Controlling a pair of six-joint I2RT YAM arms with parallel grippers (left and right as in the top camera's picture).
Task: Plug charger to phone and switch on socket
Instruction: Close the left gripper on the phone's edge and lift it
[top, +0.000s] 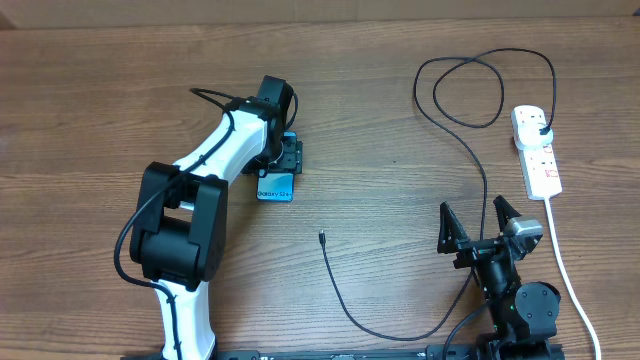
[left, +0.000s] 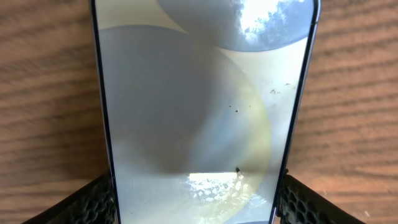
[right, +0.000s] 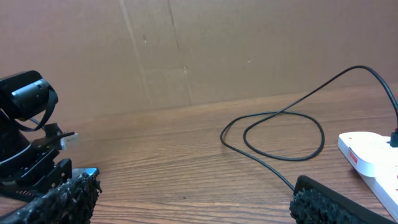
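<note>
— Where does the job stand?

— Early, I'd say. The phone (top: 277, 187) lies flat on the table (top: 400, 190), left of centre, with nothing in its port. The connector tip (top: 321, 237) of the charger (top: 486, 185) lies loose on the wood, near the phone's lower right but apart from it.

— And the other end?

— The plug head (top: 541, 128) seems to sit in the socket (top: 537, 152) at the far right. I can't tell whether the switch is on. So what's left is the plugging-in and, probably, the switch.

— What are the arms doing?

— The left gripper (top: 283, 160) is over the phone, a finger on each long side. In the wrist view its pads (left: 93, 200) sit right at the phone's edges; I can't tell whether they're pressing. The right gripper (top: 472, 212) stands spread wide with nothing in it, held up on the right beside the cable.

— How will the things handle?

— The phone is a thin slab, its glass glossy and reflective, its edges dark and narrow. The cable is thin, black and limp, looping freely. The socket is hard white plastic, oblong, with red marks and a thick white cord (top: 565, 262). The pads are black and dimpled, the table grained wood.
</note>
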